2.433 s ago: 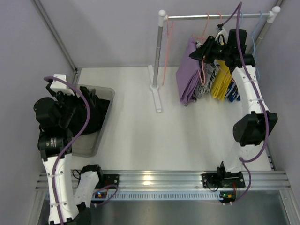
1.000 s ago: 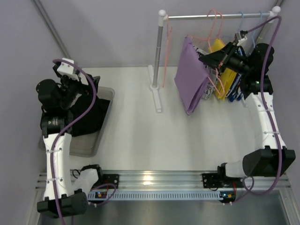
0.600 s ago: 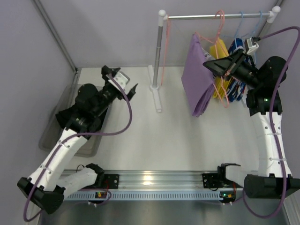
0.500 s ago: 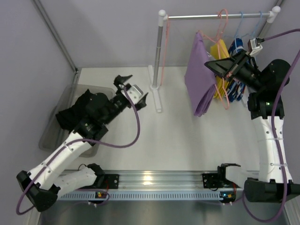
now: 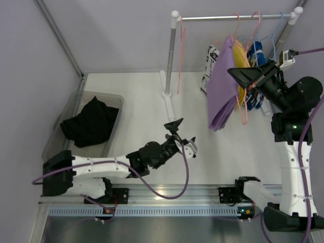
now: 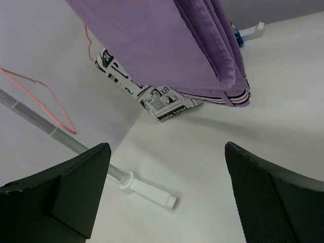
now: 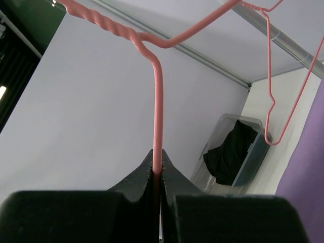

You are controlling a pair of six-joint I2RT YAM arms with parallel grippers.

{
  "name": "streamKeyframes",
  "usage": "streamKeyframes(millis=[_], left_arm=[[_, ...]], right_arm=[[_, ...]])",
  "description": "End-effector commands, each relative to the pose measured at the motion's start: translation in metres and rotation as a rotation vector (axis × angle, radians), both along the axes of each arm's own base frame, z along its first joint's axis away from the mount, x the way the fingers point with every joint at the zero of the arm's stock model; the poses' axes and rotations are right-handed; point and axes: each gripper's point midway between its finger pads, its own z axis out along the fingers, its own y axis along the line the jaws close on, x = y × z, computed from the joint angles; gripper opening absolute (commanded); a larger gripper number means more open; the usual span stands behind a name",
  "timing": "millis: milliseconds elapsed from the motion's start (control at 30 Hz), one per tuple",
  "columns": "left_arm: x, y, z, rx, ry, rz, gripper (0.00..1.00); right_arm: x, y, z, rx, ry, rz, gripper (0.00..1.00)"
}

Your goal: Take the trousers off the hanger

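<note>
The lilac trousers [image 5: 223, 86] hang folded in smooth layers over a pink hanger [image 7: 158, 101], clear of the tabletop, with a striped band at their lower edge. The black trousers [image 5: 90, 121] lie crumpled in a grey bin [image 5: 109, 96] at far left.

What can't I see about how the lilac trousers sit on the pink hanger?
- Right wrist view: the shut right end effector hides the thin pink wire hanger below its grip.
- Top view: the folded lilac cloth trousers drape over its bar, covering it.
- Left wrist view: the top edge cuts off the trousers' fold.
</note>
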Motion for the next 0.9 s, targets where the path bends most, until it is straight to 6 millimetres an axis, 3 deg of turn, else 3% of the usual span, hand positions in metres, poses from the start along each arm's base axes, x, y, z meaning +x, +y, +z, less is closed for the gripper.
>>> streamKeyframes(millis=[0, 167, 233, 367, 633, 867], left_arm=[[0.012, -0.008, 0.045, -0.286, -0.016, 0.113, 0.99], [0.019, -0.042, 0.027, -0.361, 0.057, 0.155, 0.99], [0.014, -0.050, 0.035, -0.426, 0.076, 0.128, 0.99], [0.011, -0.066, 0.030, -0.441, 0.109, 0.116, 0.99], [0.010, -0.085, 0.022, -0.438, 0.151, 0.107, 0.99], [0.013, -0.081, 0.002, -0.402, 0.192, 0.139, 0.99]], right_arm=[[-0.016, -0.006, 0.029, 0.022, -0.115, -0.056, 0.00], [-0.009, -0.009, 0.026, 0.038, -0.077, -0.073, 0.00], [-0.005, -0.010, 0.024, 0.036, -0.063, -0.083, 0.00], [-0.004, -0.011, 0.027, 0.039, -0.057, -0.087, 0.00], [0.001, -0.014, 0.029, 0.049, -0.026, -0.112, 0.00], [-0.001, -0.014, 0.043, 0.070, -0.043, -0.105, 0.00]])
